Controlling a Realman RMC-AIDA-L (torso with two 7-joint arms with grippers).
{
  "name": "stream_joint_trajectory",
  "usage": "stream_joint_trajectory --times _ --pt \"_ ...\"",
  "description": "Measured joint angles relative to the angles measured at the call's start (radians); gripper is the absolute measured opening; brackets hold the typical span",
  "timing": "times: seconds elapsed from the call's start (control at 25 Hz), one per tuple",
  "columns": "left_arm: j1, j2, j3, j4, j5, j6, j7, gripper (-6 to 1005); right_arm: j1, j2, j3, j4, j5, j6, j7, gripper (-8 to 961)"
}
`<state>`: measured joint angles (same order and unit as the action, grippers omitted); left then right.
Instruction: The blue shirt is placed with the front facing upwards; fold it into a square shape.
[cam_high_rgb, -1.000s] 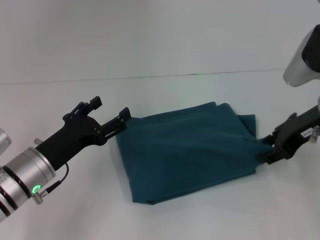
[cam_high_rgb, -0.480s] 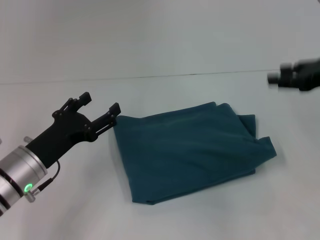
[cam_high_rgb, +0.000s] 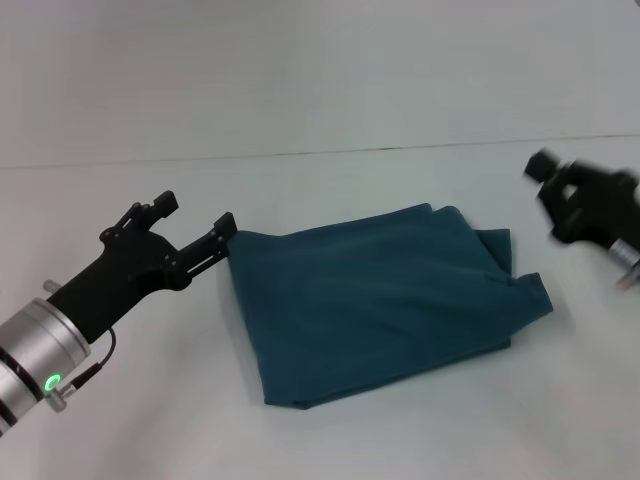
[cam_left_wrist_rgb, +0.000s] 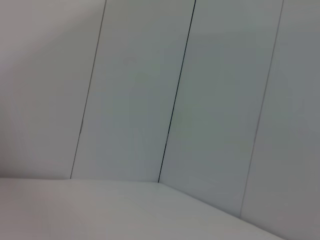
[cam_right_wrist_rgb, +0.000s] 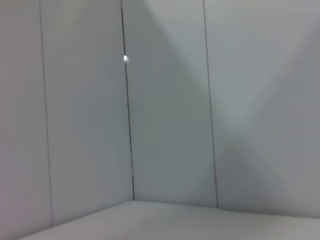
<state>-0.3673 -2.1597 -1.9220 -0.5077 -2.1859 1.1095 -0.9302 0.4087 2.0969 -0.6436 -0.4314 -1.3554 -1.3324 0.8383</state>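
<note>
No legible text or labels

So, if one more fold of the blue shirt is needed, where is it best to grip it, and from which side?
Probably at the loose flap on the blue shirt's right edge, coming from the robot's right. There the layers poke past the bundle and offer an edge to pinch. The right gripper is on that side, off the cloth. The left gripper, open, is at the smoother left corner.

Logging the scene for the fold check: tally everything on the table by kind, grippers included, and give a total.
Shirts: 1, the blue shirt, folded on the table.
Grippers: 2, the left gripper open at the shirt's left edge, the right gripper off to its right.
Total: 3
</note>
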Motion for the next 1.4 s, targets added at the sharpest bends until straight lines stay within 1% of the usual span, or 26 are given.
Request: stream_joint_trajectory --times 0.08,0.24,0.4,0.52,0.56,0.6,0.64,0.8,0.92,1.12,1.28,1.4 --pt "0.001 -0.001 0.003 0.0 0.001 -0.004 0.0 936 0.024 0.001 0.0 0.125 0.024 -0.01 -0.112 174" --pt "0.001 -0.001 0.007 0.009 0.002 -0.002 0.001 936 0.084 0.004 -0.002 0.32 0.022 -0.012 -0.32 94" --pt "0.001 -0.002 0.007 0.011 0.002 -0.001 0.001 936 0.139 0.005 -0.002 0.424 0.01 0.012 -0.406 0" --pt "0.002 -0.003 0.008 0.012 0.002 -0.005 0.002 935 0.174 0.008 -0.004 0.478 0.005 0.078 -0.452 -1" --pt "0.002 -0.003 0.008 0.013 0.002 -0.005 0.002 935 0.19 0.009 -0.001 0.505 0.003 0.142 -0.455 -1" --pt "0.002 -0.003 0.008 0.013 0.002 -0.006 0.002 935 0.19 0.009 -0.001 0.505 0.003 0.142 -0.455 -1" --pt "0.002 -0.003 0.008 0.014 0.002 -0.007 0.002 935 0.195 0.01 0.002 0.514 0.002 0.173 -0.454 -1" --pt "0.001 -0.003 0.006 0.021 0.002 -0.009 0.002 935 0.193 0.013 0.023 0.533 0.007 0.256 -0.459 -1" --pt "0.001 -0.002 0.003 0.023 0.001 -0.009 0.002 936 0.17 0.01 0.061 0.535 0.008 0.283 -0.46 -1" --pt "0.001 0.0 0.002 0.023 0.001 -0.011 0.003 936 0.112 0.007 0.165 0.526 0.007 0.269 -0.473 -2" --pt "-0.002 0.0 0.001 0.023 0.001 -0.015 0.004 935 0.088 0.007 0.25 0.535 0.006 0.268 -0.514 -2" --pt "-0.005 0.001 0.001 0.023 0.001 -0.023 0.004 935 0.072 0.006 0.295 0.552 0.006 0.212 -0.526 -2"
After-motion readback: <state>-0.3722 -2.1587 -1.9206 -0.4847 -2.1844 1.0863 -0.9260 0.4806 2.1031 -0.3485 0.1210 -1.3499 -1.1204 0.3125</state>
